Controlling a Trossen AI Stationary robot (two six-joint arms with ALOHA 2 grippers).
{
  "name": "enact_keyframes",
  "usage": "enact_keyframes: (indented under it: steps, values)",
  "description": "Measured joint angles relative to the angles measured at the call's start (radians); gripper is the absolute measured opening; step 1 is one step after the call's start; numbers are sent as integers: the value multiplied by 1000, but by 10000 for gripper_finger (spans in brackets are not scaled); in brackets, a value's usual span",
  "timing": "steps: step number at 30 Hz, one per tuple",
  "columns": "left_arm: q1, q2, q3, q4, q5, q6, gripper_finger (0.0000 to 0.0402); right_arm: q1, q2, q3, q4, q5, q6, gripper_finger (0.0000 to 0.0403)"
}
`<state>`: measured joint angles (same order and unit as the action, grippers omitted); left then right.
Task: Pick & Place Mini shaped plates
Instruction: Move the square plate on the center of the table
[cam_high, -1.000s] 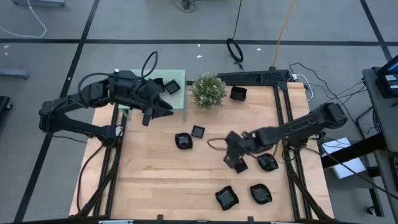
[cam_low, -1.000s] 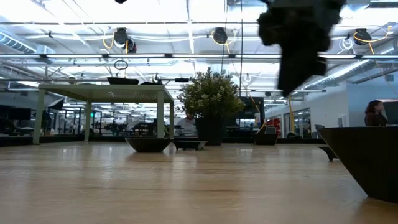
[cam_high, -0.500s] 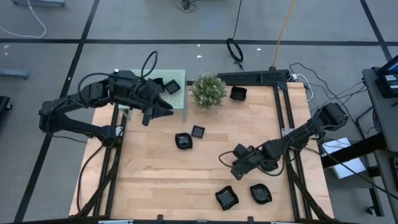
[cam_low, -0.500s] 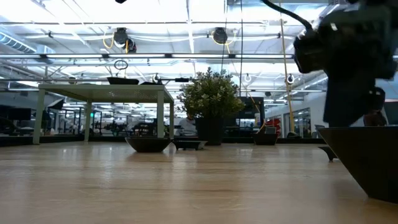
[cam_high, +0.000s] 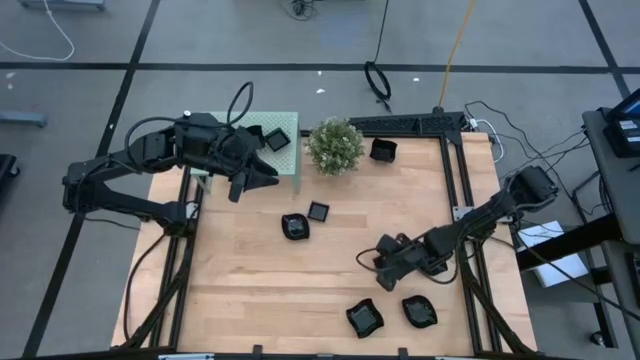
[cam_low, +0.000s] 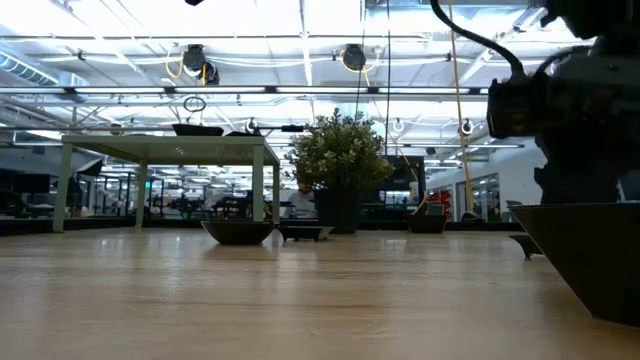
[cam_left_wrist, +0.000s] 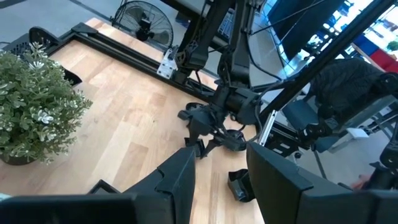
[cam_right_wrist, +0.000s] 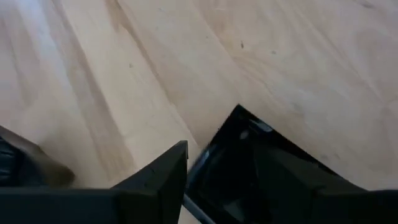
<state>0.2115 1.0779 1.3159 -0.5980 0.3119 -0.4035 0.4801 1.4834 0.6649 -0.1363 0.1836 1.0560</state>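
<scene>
- The step in hand looks like a pick: the right gripper (cam_high: 378, 266) is low over a square mini plate (cam_right_wrist: 249, 165) that lies flat on the tabletop (cam_high: 250, 270), at about four o'clock from the tabletop's centre.
- To do it well, I would keep one finger inside the dish and one outside its rim, close on the raised edge rather than the flat floor, then lift straight up so the glossy dish does not slide.
- Right fingers (cam_right_wrist: 158, 180) stand apart, straddling the plate's near corner; nothing is clamped yet, by my reading.
- Right arm pose: stretched in from the three o'clock edge, forearm nearly level, wrist pitched down toward the wood.
- The left gripper (cam_high: 262, 172) waits above the small green stand (cam_high: 285, 122) at about eleven o'clock; its fingers (cam_left_wrist: 180, 177) are apart and hold nothing.
- Other plates: two on the stand (cam_high: 276, 139), a pair near centre (cam_high: 295, 226), one by the potted plant (cam_high: 335, 145) at one o'clock (cam_high: 383, 150), two at five o'clock (cam_high: 364, 317).
- Risk: a neighbouring plate lies close under the right arm; a sideways sweep could knock it.
</scene>
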Motion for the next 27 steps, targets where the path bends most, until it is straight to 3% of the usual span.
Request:
enact_keyframes:
  steps: [4, 12, 18, 20, 23, 27]
  values:
    - [0, 0, 0, 0, 0, 3, 147, -1, 40, 1, 36, 31, -97, 173]
    - [0, 0, 0, 2, -1, 28, 147, -63, 53, -1, 296, 259, -449, 169]
    - [0, 0, 0, 2, -1, 25, 147, -125, 43, -2, 451, 255, -492, 160]
    - [0, 0, 0, -1, -1, 24, 147, -114, 33, -2, 472, 202, -493, 156]
    - [-1, 0, 0, -6, -1, 23, 147, -69, 29, -2, 438, 151, -495, 151]
    - [-4, 0, 0, -7, -1, 23, 147, -16, 36, -2, 302, 174, -509, 150]
